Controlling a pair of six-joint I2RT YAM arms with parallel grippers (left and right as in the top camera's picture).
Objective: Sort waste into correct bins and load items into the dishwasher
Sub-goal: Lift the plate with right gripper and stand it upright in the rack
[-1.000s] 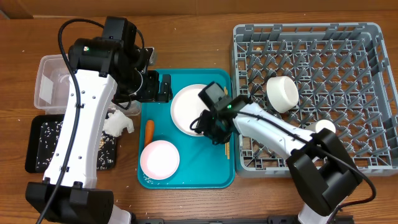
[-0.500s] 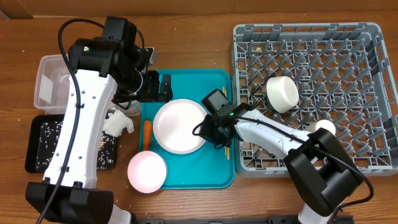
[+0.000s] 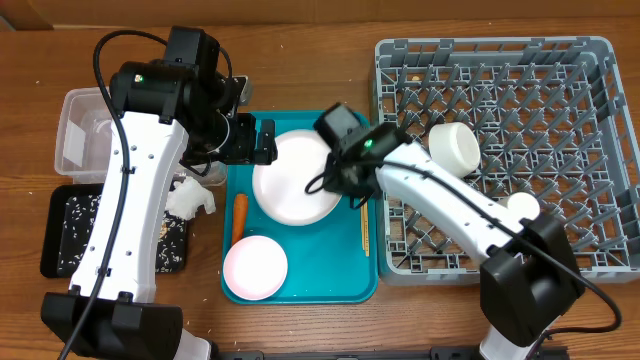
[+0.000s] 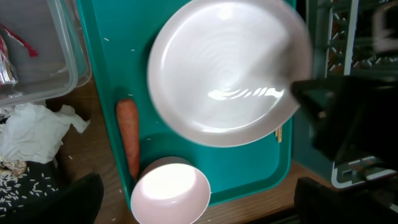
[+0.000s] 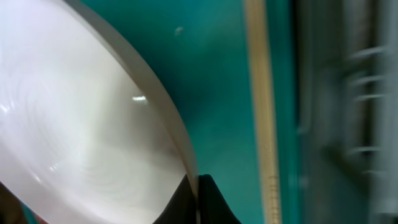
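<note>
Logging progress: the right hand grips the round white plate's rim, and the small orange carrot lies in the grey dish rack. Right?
No: the overhead view shows the small orange carrot on the teal tray, beside the round white plate, not in the grey dish rack. The right hand does grip the plate's rim.

No lettering, label, brand, number or sign can be read anywhere, not on the white plate (image 3: 290, 185), the teal tray (image 3: 340, 280), or the grey dish rack (image 3: 560, 120) at its three o'clock.
</note>
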